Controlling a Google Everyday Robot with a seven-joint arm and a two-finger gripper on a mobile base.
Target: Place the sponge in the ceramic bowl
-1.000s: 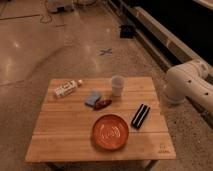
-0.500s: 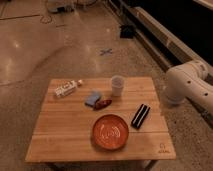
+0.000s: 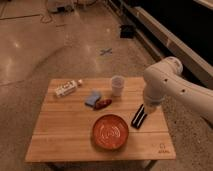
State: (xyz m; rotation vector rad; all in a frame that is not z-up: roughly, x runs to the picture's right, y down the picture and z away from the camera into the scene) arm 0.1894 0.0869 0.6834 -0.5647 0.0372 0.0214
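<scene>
— Where is the arm right now?

— Over on the right side of the wooden table (image 3: 60,135). The big white arm (image 3: 167,82) bends down from the right edge of the shot, and the gripper (image 3: 136,124) hangs well above the tabletop, just right of the ceramic bowl (image 3: 110,132). Its fingers (image 3: 142,114) stand partly apart with nothing held.

— And the sponge?

— The sponge (image 3: 92,97) lies flat near the middle of the table, above and left of the bowl and well away from the gripper. A small red object (image 3: 104,103) sits against its right edge; I can't tell what it is.

— Anything else around?

— A white cup (image 3: 117,85) stands upright just behind and to the right of the sponge. A white bottle (image 3: 67,88) lies toward the far left corner. The bowl sits near the front edge with nothing in it, and a blue cross (image 3: 105,51) marks the floor beyond the table.

— Any change from a second ago?

— Yes, one. The arm has moved to the left, but the sponge, cup and bowl sit exactly where they were.
</scene>
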